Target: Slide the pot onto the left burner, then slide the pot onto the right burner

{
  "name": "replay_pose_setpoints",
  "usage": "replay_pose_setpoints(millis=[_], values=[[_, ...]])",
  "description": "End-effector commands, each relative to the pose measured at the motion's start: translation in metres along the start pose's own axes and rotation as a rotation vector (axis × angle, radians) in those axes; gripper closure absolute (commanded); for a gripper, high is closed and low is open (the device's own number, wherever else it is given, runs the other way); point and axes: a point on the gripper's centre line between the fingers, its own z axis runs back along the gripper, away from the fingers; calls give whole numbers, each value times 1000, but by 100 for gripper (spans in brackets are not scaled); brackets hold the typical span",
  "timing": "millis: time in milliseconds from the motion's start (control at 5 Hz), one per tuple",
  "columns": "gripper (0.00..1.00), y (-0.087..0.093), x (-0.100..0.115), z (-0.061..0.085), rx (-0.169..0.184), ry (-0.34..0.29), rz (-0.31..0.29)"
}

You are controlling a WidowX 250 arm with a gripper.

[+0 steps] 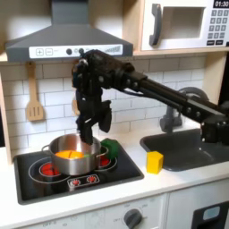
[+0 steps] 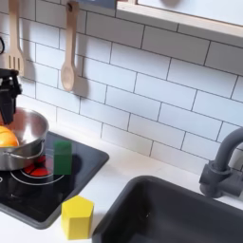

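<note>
The shiny steel pot (image 1: 75, 147) stands on the black cooktop (image 1: 125, 173) with something orange inside. It sits between the two red rings and overlaps both. The left burner (image 1: 36, 167) shows to its left and the right burner (image 1: 108, 162) to its right in the first exterior view. My gripper (image 1: 87, 131) hangs pointing down just over the pot's back rim, and its fingers are wide apart with nothing held. In the second exterior view the pot (image 2: 21, 139) is at the left edge with the gripper (image 2: 8, 106) above it and a red ring (image 2: 38, 169) in front.
A green block (image 1: 109, 148) stands on the cooktop right of the pot, also seen as the green block (image 2: 63, 157). A yellow block (image 1: 155, 162) sits on the counter by the sink (image 1: 192, 148). Wooden utensils (image 1: 79, 94) hang on the tiled wall, and a faucet (image 2: 220, 163) rises behind the sink.
</note>
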Motion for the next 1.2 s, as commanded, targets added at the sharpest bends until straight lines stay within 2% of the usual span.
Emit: replay_pose_setpoints(millis=[0,400,1000], values=[[0,11,11,-6,23,13,45],[0,11,17,-24,65,46,68],[0,-1,32,-33,72,44,62]])
